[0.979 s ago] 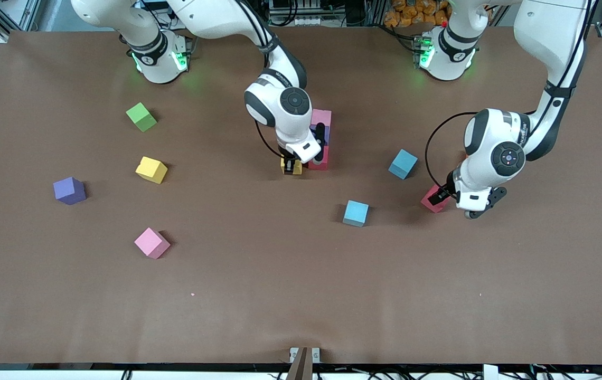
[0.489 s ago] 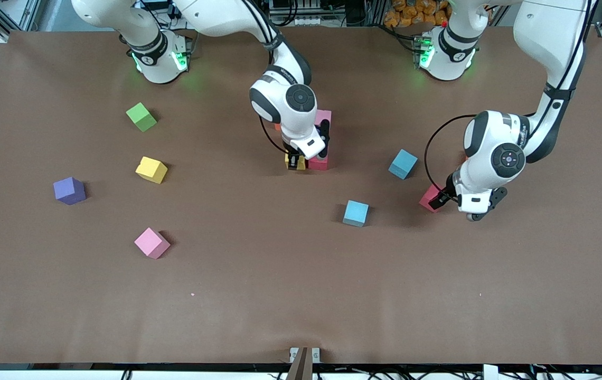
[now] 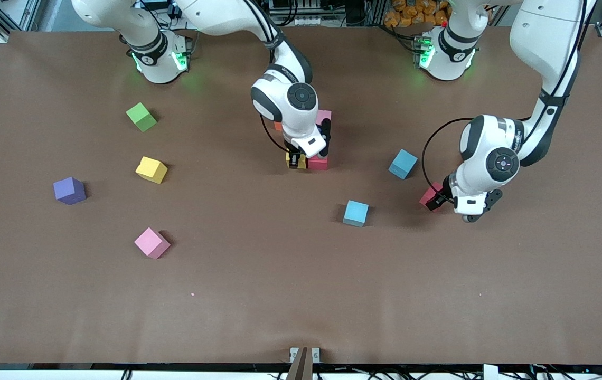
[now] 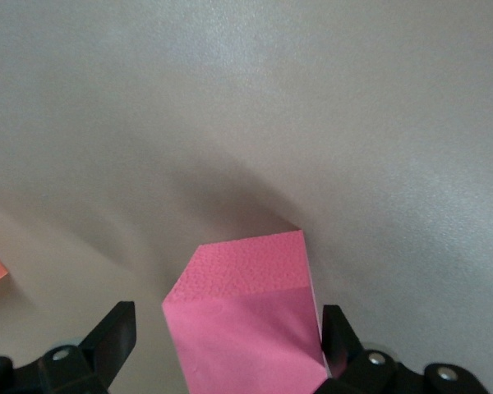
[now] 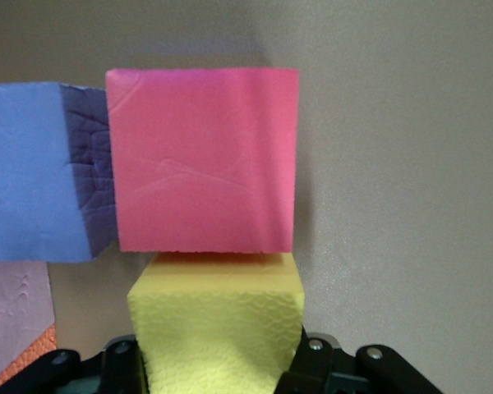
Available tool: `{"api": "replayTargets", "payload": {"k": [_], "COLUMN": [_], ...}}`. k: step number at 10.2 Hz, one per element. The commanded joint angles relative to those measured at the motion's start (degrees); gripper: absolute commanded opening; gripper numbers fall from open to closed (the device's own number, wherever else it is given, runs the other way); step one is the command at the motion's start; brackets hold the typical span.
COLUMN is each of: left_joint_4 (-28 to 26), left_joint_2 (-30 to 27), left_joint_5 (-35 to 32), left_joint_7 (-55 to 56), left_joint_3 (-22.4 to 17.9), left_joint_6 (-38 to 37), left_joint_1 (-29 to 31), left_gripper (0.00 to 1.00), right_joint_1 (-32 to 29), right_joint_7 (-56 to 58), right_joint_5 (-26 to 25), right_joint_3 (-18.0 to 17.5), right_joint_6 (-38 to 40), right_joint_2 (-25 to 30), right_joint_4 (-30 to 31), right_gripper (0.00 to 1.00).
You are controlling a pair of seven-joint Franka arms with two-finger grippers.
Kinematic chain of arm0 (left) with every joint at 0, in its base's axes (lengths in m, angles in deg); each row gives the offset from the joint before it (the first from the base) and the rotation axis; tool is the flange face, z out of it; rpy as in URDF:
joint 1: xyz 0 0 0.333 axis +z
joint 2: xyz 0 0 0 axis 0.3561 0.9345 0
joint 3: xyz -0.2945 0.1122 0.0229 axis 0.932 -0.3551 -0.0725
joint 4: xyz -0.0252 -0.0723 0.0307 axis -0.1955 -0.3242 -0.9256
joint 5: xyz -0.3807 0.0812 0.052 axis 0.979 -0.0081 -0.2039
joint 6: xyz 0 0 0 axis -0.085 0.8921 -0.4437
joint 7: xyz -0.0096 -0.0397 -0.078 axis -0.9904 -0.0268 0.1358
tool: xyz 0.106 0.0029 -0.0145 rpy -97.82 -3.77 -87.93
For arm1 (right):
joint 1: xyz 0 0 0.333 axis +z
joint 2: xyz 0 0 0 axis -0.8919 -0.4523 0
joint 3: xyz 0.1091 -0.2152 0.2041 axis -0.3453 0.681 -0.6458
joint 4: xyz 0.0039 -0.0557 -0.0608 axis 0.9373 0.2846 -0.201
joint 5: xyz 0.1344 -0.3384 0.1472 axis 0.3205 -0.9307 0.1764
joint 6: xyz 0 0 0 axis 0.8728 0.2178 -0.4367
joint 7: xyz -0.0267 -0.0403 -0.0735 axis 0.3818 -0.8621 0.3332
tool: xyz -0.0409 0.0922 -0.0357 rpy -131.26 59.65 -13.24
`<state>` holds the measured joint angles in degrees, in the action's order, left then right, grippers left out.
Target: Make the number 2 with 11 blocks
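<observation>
Brown desk (image 3: 301,295); wide bare surface toward the front camera. Right end effector (image 3: 295,160) clamped on a yellow block (image 3: 301,164), set touching a red block (image 3: 318,162) in the partly built number 2 (image 3: 318,142), mostly hidden under the wrist; purple and pink blocks cut off in the right wrist view. Left end effector (image 3: 436,200) spread wide, straddling a red block (image 4: 246,320) without gripping it, at 4 o'clock from the digit. Loose: two light blue blocks (image 3: 356,213), yellow, purple, pink, green cube (image 3: 141,116).
</observation>
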<state>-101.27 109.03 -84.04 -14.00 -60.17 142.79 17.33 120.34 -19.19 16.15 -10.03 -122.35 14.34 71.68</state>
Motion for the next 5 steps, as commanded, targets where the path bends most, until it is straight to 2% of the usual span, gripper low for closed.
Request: {"api": "replayTargets", "payload": {"k": [1, 2, 3, 5], "left_joint_4": [0.5, 0.6, 0.6, 0.6], "left_joint_2": [1.2, 1.2, 1.6, 1.3], "left_joint_5": [0.9, 0.7, 0.7, 1.2], "left_joint_7": [0.6, 0.6, 0.5, 1.7], "left_joint_3": [-0.2, -0.2, -0.1, 0.4], "left_joint_6": [0.9, 0.9, 0.9, 0.9], "left_joint_1": [-1.0, -1.0, -1.3, -2.3], "left_gripper": [0.8, 0.29, 0.11, 0.06], "right_joint_1": [0.8, 0.7, 0.5, 0.3], "right_joint_7": [-0.4, -0.4, -0.4, -0.4], "right_joint_5": [1.0, 1.0, 1.0, 1.1], "right_joint_3": [0.3, 0.3, 0.2, 0.3], "right_joint_6": [0.8, 0.9, 1.0, 3.9], "right_joint_2": [-0.8, -0.6, -0.3, 2.1], "right_joint_4": [-1.0, -1.0, -1.0, -1.0], "right_gripper": [1.0, 1.0, 1.0, 1.0]}}
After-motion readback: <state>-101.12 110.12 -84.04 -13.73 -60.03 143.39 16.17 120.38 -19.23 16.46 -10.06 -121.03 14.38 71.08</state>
